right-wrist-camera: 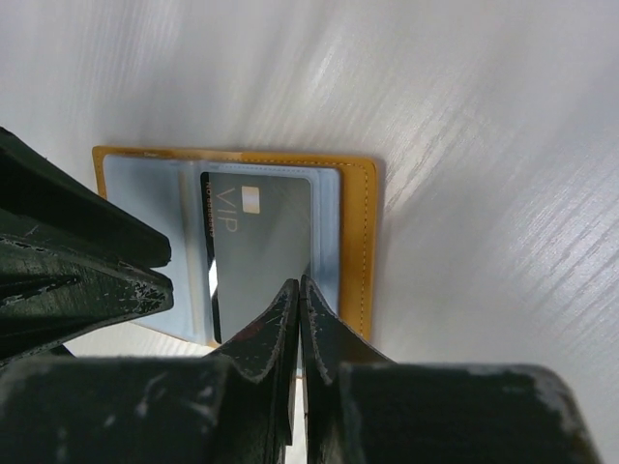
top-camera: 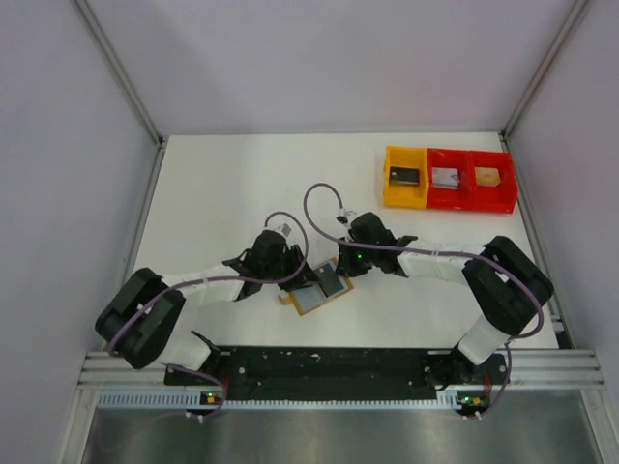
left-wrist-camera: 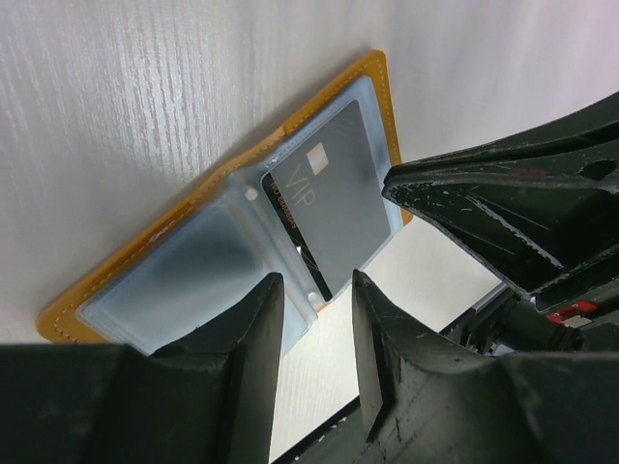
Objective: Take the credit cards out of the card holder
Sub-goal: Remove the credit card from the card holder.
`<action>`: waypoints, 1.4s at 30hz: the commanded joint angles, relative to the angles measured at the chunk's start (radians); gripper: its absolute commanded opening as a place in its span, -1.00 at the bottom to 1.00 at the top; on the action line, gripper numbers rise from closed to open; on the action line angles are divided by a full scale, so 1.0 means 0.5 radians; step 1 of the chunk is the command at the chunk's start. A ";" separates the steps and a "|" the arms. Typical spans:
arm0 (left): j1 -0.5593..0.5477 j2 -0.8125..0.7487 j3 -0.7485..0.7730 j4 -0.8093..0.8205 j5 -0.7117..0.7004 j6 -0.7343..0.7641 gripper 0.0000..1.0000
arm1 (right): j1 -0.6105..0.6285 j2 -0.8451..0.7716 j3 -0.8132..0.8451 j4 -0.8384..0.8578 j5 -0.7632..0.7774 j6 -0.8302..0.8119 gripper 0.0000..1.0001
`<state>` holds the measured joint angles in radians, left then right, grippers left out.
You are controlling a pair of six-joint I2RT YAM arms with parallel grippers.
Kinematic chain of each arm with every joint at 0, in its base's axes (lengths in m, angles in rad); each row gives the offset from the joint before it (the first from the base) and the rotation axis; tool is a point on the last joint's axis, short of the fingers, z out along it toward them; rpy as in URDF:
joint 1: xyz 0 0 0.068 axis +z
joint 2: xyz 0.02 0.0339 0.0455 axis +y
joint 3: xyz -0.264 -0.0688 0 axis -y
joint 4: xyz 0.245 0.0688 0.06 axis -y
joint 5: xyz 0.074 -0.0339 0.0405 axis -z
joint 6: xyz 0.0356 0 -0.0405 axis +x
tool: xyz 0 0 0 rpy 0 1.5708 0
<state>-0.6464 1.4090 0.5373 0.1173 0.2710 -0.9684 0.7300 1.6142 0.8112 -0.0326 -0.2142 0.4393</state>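
Card holder: the card holder [right-wrist-camera: 360,242] is laid open on the white table [top-camera: 232,184], inner face up, between the 2 grippers.
Credit card: 1 dark credit card [right-wrist-camera: 261,251] marked VIP is seen tucked in the clear sleeve of the half nearer the right arm.
Left gripper: the left gripper [left-wrist-camera: 314,280] is held narrowly apart, with the fold's edge seen in the gap.
Right gripper: the right gripper [right-wrist-camera: 298,285] is closed tight at the card's near edge; whether the card is pinched cannot be told.
Trays: 1 yellow tray [top-camera: 406,152] and 2 red trays [top-camera: 472,155] are set side by side, far right.

Glossy credit card [left-wrist-camera: 334,208], leather-like card holder [right-wrist-camera: 358,242], matt grained table [left-wrist-camera: 116,97]
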 commanded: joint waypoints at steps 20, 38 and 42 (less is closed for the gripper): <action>-0.005 0.247 -0.044 0.366 -0.002 -0.152 -0.27 | -0.018 0.097 -0.128 -0.113 0.002 0.306 -1.00; -0.008 0.155 -0.133 0.563 0.102 -0.241 -0.99 | -0.021 0.048 -0.095 -0.113 0.085 0.309 -1.00; -0.008 0.057 -0.173 0.508 0.084 -0.245 -0.99 | -0.058 0.070 -0.082 -0.125 0.094 0.284 -1.00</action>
<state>-0.6434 1.4998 0.4702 0.3225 0.2813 -1.0794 0.7185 1.6329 0.7773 -0.0235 -0.2192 0.6064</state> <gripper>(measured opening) 0.011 0.003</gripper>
